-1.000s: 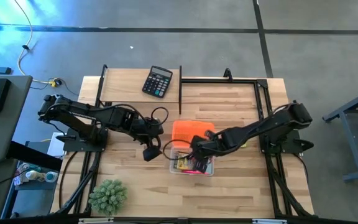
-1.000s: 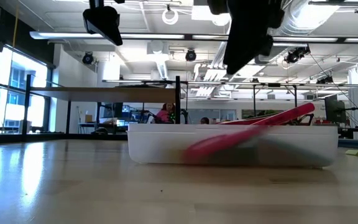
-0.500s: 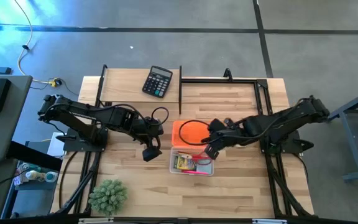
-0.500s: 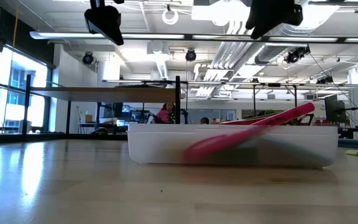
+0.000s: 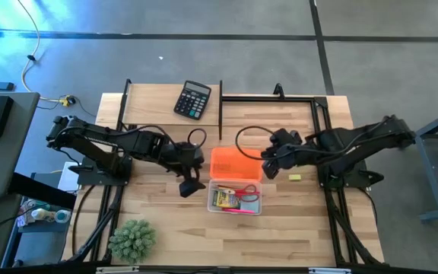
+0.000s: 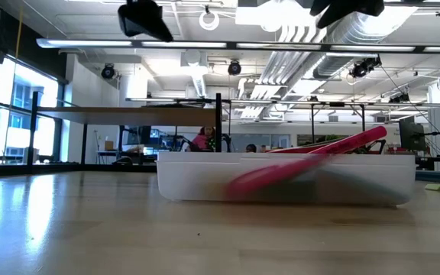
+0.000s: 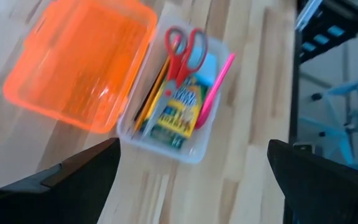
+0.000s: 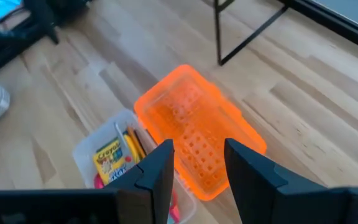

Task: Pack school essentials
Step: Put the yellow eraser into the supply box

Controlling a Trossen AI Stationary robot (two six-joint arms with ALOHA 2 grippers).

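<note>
The clear plastic box (image 5: 235, 199) sits on the wooden table (image 5: 158, 228) just in front of its orange lid (image 5: 236, 164), which lies flat and touching the box's back edge. Inside the box, the left wrist view shows the crayon pack (image 7: 180, 114) lying flat, the red-handled scissors (image 7: 184, 48) beside a light-blue note pad (image 7: 206, 64), a pencil (image 7: 149, 98) along the wall next to the lid, and a pink-red pen (image 7: 214, 87) slanting along the opposite wall with its tip over the rim. In the low view that pen (image 6: 312, 159) pokes up above the box's rim. A small yellow eraser (image 5: 294, 177) lies on the bare table to the right of the lid, outside the box.

A second ago the right gripper (image 5: 268, 162) was down over the box; it has since lifted and pulled back to the right, and now hangs above the lid's right edge with its fingers (image 8: 160, 167) a narrow gap apart and nothing between them. The left gripper (image 5: 189, 185) has shifted slightly towards the box and hovers just left of it, its fingers (image 7: 82, 177) spread wide and empty.

A black calculator (image 5: 193, 100) rests on the raised wooden shelf at the far edge of the table, well apart from the box, and a green spiky plant (image 5: 131, 240) stands at the near left corner.
</note>
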